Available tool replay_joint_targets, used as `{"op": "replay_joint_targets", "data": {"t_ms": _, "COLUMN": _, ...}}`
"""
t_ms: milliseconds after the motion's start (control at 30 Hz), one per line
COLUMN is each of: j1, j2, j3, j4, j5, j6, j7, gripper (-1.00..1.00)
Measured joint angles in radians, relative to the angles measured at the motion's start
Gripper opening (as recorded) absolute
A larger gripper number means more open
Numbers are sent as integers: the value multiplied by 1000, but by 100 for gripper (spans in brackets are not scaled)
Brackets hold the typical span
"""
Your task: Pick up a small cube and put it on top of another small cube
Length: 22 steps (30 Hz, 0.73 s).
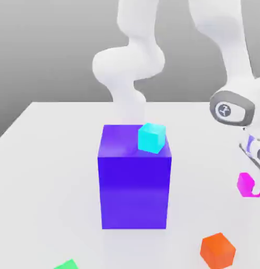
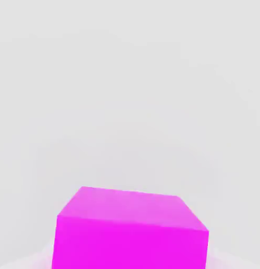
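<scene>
- The counter (image 1: 48, 173) is a plain pale grey-white, with no pattern; the backdrop behind it is a darker flat grey.
- The tall block (image 1: 135, 184) is deep blue-violet, its top face a shade lighter than its front.
- The small cube (image 1: 151, 137) on that block is bright cyan.
- The magenta cube (image 1: 246, 184) at the exterior view's right is vivid pink-magenta; in the hand view the same cube (image 2: 132, 231) has a lighter top face and a more saturated front face.
- The orange cube (image 1: 218, 250) is a strong red-orange.
- The green cube (image 1: 66, 265), cut by the frame edge, is bright green.
- The arm (image 1: 129, 68) is white, with a dark grey ring around a white disc at one joint.
</scene>
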Motion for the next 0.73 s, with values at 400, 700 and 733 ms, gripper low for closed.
{"op": "replay_joint_targets", "data": {"t_ms": 400, "j1": -325, "j2": 48, "j3": -324, "j4": 203, "j5": 166, "j6": -163, "j7": 176, "gripper": -100}}
{"op": "replay_joint_targets", "data": {"t_ms": 700, "j1": -469, "j2": 212, "j3": -388, "j4": 319, "j5": 283, "j6": -120, "j7": 204, "gripper": 100}}
{"op": "replay_joint_targets", "data": {"t_ms": 733, "j1": -469, "j2": 212, "j3": -388, "j4": 319, "j5": 283, "j6": -120, "j7": 204, "gripper": 100}}
